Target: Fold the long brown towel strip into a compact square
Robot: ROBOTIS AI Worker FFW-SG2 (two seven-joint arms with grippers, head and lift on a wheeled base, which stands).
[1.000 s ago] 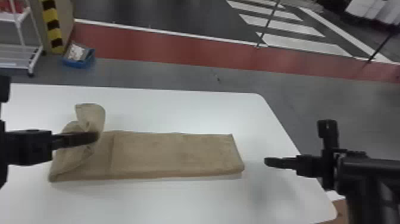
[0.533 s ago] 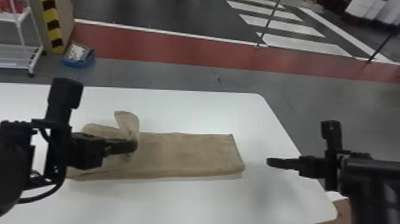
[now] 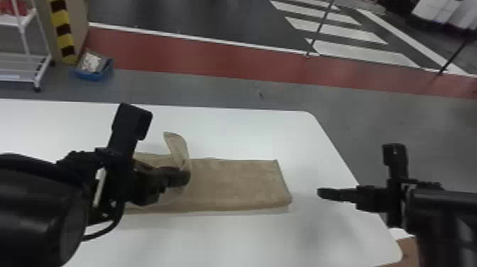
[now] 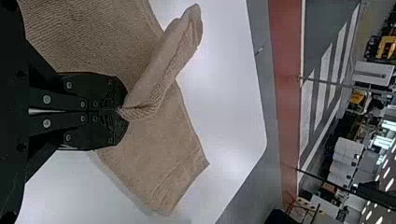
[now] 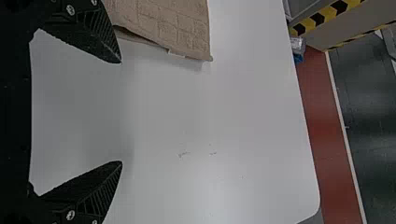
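white smooth table (image 3: pixel 230 131) supports long brown towel strip (image 3: pixel 234 184); left black gripper (image 4: pixel 122 110) clamps its end, seemingly for folding; right black gripper (image 5: pixel 121 112) gapes.

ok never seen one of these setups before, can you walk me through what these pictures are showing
You're looking at a two-armed robot's work. The head view looks forward and down from its head, with its left arm on the left and its right arm on the right. The other two pictures come from cameras on its wrists and are turned on their side.

On the white table lies a long brown towel strip. The left gripper is closed on part of it, and that pinched piece stands up above the rest. The right gripper is open, with nothing between its fingers, off to the right of the strip.
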